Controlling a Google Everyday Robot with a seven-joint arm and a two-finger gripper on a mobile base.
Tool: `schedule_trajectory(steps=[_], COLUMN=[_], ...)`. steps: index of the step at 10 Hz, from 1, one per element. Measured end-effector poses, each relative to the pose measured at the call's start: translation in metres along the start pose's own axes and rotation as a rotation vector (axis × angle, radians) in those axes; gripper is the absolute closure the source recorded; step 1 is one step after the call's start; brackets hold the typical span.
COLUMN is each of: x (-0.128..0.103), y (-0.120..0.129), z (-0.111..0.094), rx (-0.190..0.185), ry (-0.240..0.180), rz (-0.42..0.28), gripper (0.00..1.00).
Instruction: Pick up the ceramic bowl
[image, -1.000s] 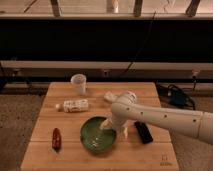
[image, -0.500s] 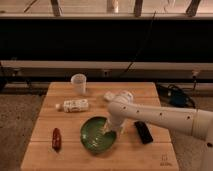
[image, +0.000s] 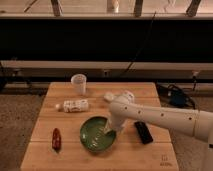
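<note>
You are working the grasp. The ceramic bowl is sitting front-centre on the worktop, and the tool is hovering at its right rim; open or closed, I cannot tell. Next you are needing a sure hold there, then a level lift. A red item, a bottle on its side and a white cup are sitting apart, leftward — nothing seems to be blocking you. A black object is lying right, near the arm.

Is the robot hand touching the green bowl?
Cannot tell. The camera view shows the gripper at the right rim of the ceramic bowl, but neither contact nor gap plainly.
</note>
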Motion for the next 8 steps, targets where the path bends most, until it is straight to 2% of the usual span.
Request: schedule_trajectory(steps=[3, 4, 6, 8], x=[0.003, 0.003, 0.003, 0.007], y=[0.002, 0.001, 0.0, 0.001], z=[-0.004, -0.003, -0.004, -0.018], rx=[0.01, 0.011, 0.018, 0.025], ry=[0.011, 0.013, 0.021, 0.034], rz=[0.003, -0.002, -0.007, -0.012], gripper=[0.92, 0.97, 0.98, 0.98])
